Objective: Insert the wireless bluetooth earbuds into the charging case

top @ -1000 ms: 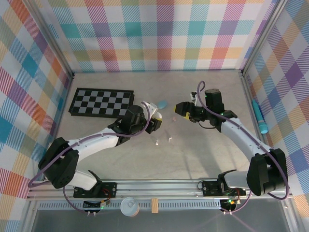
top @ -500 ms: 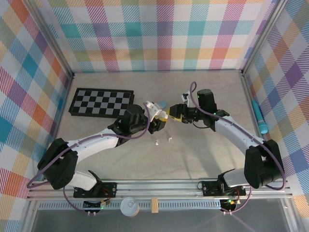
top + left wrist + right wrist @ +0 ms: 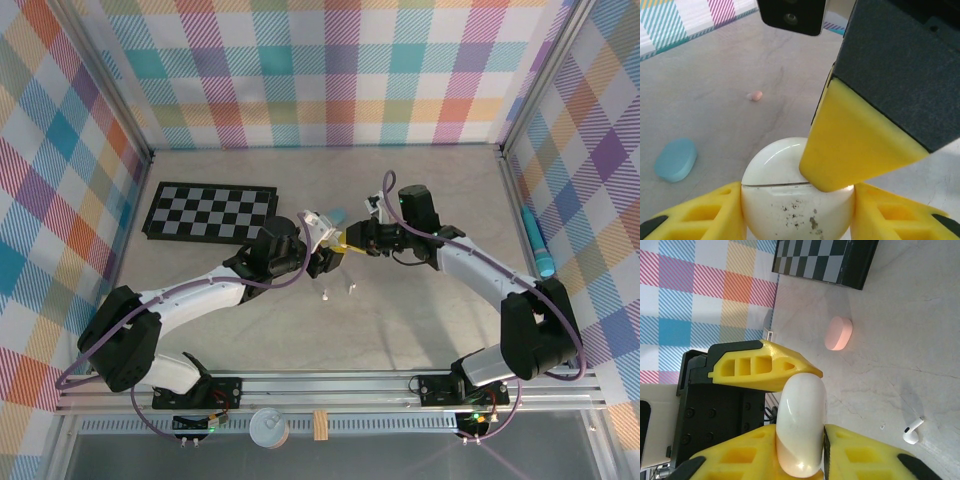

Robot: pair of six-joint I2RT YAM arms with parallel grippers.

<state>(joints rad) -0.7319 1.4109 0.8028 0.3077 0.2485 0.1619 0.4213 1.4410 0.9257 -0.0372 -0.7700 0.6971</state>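
Both sets of jaws are clamped on the white charging case [image 3: 785,215], left gripper [image 3: 797,192] across its width, right gripper [image 3: 800,457] over its lid [image 3: 771,162], with a white earbud [image 3: 912,431] spotted on the table [image 3: 890,340] just nearside of them.

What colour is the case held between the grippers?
White, with a few dark specks; the left wrist view shows the case best.

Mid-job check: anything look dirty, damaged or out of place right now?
Yes: the white case, pinched in the left gripper, has dark specks on its front below the lid seam, like dirt or scuffing. Its lid looks shut.
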